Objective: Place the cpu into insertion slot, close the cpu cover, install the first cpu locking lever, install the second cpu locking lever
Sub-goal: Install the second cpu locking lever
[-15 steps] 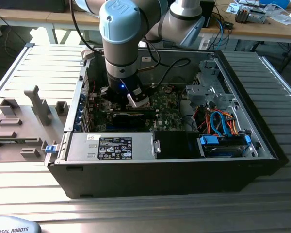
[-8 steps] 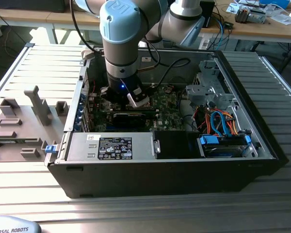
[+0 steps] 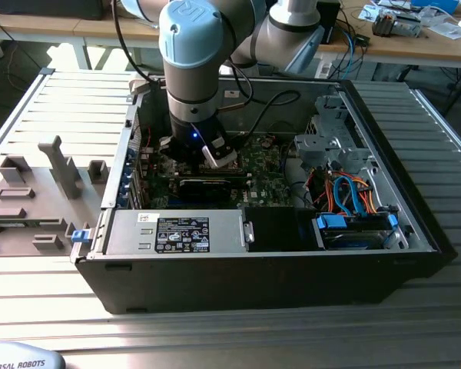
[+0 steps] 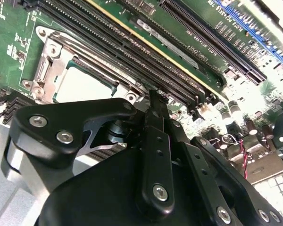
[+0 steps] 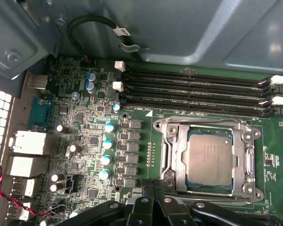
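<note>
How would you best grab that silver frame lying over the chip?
Likely by the cover's rim on the side nearest the gripper, coming down from above: it lies flat around the cpu, and the memory slots crowd its far side.

The arm point(image 3: 196, 69) reaches down into the open computer case point(image 3: 292, 269), its wrist pointing straight down over the green circuit board point(image 5: 85, 141). The gripper point(image 5: 153, 193) hangs low above that board, just beside the insertion slot point(image 5: 210, 157), with its black fingers point(image 4: 155, 122) drawn together, nothing between them.
</note>
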Robot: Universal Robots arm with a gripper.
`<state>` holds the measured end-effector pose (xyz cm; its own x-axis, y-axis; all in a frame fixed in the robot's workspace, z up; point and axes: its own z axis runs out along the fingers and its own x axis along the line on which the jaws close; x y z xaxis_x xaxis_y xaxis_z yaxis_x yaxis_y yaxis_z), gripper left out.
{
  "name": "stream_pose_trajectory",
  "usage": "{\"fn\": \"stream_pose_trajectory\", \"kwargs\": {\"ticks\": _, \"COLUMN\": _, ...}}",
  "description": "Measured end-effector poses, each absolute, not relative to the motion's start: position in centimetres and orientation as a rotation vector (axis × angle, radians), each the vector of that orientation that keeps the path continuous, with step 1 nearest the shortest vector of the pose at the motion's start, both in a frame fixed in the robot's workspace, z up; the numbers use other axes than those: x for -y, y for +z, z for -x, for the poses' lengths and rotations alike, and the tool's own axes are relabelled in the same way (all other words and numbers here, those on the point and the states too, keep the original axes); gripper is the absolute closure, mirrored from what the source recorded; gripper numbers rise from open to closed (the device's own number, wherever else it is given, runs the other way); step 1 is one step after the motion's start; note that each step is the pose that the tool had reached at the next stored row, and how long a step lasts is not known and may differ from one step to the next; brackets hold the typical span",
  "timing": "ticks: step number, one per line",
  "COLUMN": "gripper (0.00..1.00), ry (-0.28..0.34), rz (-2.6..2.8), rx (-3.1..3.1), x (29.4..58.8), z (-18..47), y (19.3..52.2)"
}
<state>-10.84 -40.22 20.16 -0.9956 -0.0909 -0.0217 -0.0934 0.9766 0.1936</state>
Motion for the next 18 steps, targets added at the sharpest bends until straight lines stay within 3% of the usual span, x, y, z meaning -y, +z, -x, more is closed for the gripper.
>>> {"fn": "stream_pose_trajectory", "kwargs": {"ticks": 18, "gripper": 0.89, "ry": 0.302, "rz": 0.168, "rx": -3.111, "x": 40.11, "z": 10.84, "y": 20.22}}
